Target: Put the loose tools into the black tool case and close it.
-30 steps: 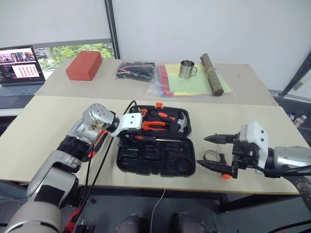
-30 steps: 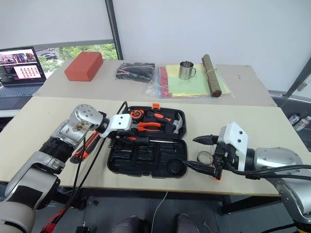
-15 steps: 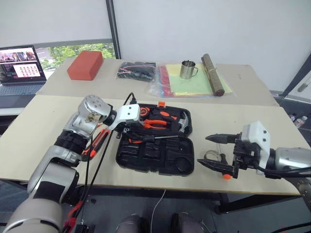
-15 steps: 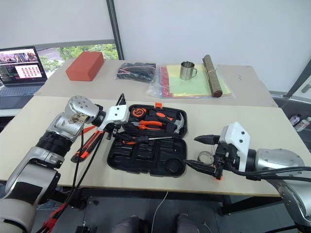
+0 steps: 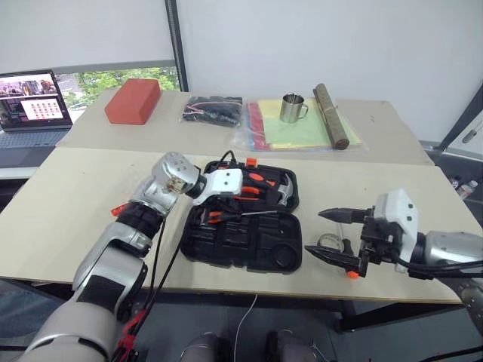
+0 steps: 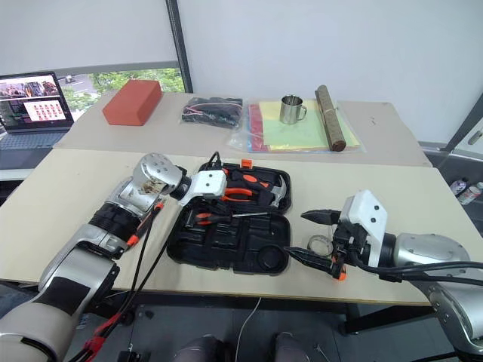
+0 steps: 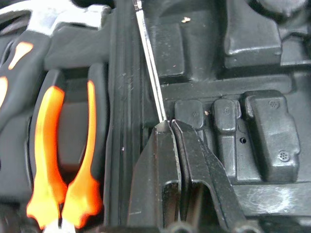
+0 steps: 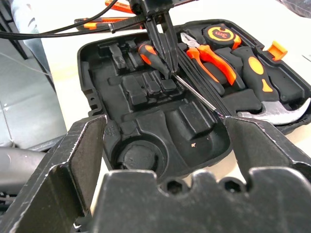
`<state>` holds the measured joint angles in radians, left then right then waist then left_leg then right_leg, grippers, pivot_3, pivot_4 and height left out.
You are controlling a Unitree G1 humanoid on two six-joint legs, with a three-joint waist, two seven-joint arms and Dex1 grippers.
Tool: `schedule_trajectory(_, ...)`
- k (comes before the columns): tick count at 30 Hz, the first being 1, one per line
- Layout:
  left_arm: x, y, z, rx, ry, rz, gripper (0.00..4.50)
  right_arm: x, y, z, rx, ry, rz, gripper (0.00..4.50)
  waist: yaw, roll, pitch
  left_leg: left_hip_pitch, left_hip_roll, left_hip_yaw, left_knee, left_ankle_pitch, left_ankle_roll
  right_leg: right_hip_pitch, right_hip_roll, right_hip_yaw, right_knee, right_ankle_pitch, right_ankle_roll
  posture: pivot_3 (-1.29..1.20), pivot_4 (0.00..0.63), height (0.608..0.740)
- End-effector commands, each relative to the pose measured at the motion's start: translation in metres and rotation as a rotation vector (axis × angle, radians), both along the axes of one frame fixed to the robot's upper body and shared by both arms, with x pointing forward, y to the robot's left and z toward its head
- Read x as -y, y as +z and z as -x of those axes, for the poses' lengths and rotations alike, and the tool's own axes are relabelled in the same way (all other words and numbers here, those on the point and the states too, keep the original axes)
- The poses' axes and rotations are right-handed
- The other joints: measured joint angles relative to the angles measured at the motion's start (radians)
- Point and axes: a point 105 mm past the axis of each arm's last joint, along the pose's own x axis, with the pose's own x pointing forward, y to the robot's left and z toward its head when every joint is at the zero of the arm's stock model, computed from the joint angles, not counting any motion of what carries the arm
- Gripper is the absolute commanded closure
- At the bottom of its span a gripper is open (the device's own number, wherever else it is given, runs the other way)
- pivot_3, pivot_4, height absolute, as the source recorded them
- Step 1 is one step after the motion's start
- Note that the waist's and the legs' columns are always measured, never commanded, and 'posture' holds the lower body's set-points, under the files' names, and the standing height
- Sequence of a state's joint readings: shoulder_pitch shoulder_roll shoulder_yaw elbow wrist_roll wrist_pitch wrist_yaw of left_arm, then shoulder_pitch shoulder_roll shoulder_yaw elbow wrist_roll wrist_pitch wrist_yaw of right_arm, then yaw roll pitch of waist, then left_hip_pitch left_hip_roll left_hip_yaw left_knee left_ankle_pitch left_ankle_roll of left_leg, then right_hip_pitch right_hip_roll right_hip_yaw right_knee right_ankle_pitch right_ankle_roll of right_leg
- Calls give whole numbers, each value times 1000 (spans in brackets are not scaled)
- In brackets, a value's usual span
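- The left gripper (image 7: 171, 127) has swung in from the left edge of the open black plastic clamshell tool case (image 5: 241, 245) to a spot over its hinge line, and its two black fingers have gone from part-open to pressed together.
- They meet at the base of the steel shaft of an orange-black-handled screwdriver (image 8: 167, 73) lying across the case's moulded slots; I cannot tell whether it is actually held.
- My reading: this tool is being placed or adjusted.
- Left of the case, the slim orange tools on the table (image 5: 118, 210) are now mostly hidden by the arm.
- The right gripper (image 5: 329, 234) hovers just right of the case with its jaws spread wide and empty, as before, above the small grey tape roll (image 5: 327, 242).
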<state>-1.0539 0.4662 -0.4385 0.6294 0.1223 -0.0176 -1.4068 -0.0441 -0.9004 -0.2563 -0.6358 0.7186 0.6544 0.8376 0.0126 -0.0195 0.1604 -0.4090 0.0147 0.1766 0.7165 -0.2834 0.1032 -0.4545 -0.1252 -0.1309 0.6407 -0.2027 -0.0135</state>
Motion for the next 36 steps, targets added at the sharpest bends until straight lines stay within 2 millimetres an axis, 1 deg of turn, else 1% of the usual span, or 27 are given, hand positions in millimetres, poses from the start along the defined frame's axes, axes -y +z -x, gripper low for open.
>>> schedule_trajectory(1,-6,-7,0,21,-23,-61,4393,-1,9,5,47,-4,-7,0,0,0,0,0,0,0,0,0,0,0,0,0,0,0,-1,0,150,736)
schedule_trajectory(4,1,7,1,-11,-24,13,4393,-2,9,6,46,-9,-11,0,0,0,0,1,0,0,1,0,0,0,-2,0,1,0,-1,0,150,736)
schedule_trajectory(6,3,24,-1,-38,0,83,4393,-2,8,7,45,-11,-12,0,0,0,0,0,0,0,1,0,0,0,-3,0,1,0,0,0,150,736)
schedule_trajectory(8,2,35,-5,-52,36,123,4393,-2,8,7,43,-12,-12,0,0,0,0,-1,0,-1,2,0,0,0,-2,0,1,0,0,0,150,736)
schedule_trajectory(11,0,41,-11,-53,82,147,4393,-1,8,6,42,-14,-12,0,1,0,0,-4,0,-3,4,0,1,-1,0,-2,1,0,0,0,150,736)
schedule_trajectory(14,-2,32,-13,-34,86,107,4393,-2,7,5,42,-12,-13,0,0,0,0,-4,0,-3,4,-1,2,-1,0,-2,1,0,0,0,150,736)
schedule_trajectory(16,0,24,-8,-42,51,85,4393,-2,7,5,42,-10,-13,0,0,0,0,-4,0,-3,4,-1,2,-1,0,-2,1,0,0,0,150,736)
schedule_trajectory(18,2,22,-2,-67,21,87,4393,-2,7,5,43,-10,-12,0,0,0,0,-4,0,-3,4,-1,2,-1,0,-2,1,0,0,0,150,736)
schedule_trajectory(21,2,17,1,-60,2,60,4393,-2,7,5,42,-11,-12,0,0,0,0,-4,0,-3,5,-1,2,-1,0,-2,1,0,0,0,150,736)
schedule_trajectory(26,-5,-7,-2,9,-5,-59,4393,-2,8,5,42,-13,-16,0,1,0,0,-5,0,-4,6,-1,2,-1,0,-2,1,0,0,0,150,736)
schedule_trajectory(29,-3,-22,-1,19,-14,-94,4393,-3,8,5,43,-15,-21,0,1,0,0,-4,0,-5,6,-1,2,0,0,-2,1,0,0,0,150,736)
schedule_trajectory(31,-3,-28,1,15,-21,-103,4393,-3,7,5,43,-19,-22,0,0,0,0,-3,0,-5,6,-1,2,2,0,-2,1,0,0,0,150,736)
schedule_trajectory(34,-5,-25,-1,7,12,-72,4393,1,6,5,42,-45,-22,0,1,0,0,-1,0,-5,7,-1,2,4,-2,-2,1,0,0,0,150,736)
schedule_trajectory(35,-7,-20,-2,7,29,-44,4393,5,6,5,41,-67,-23,0,1,0,0,0,0,-5,7,-1,2,5,-3,-2,1,0,0,0,150,736)
schedule_trajectory(36,-7,-9,-2,-5,42,15,4393,11,5,5,39,-102,-23,0,1,0,0,0,0,-6,7,-1,2,5,-4,-2,1,-1,1,0,150,736)
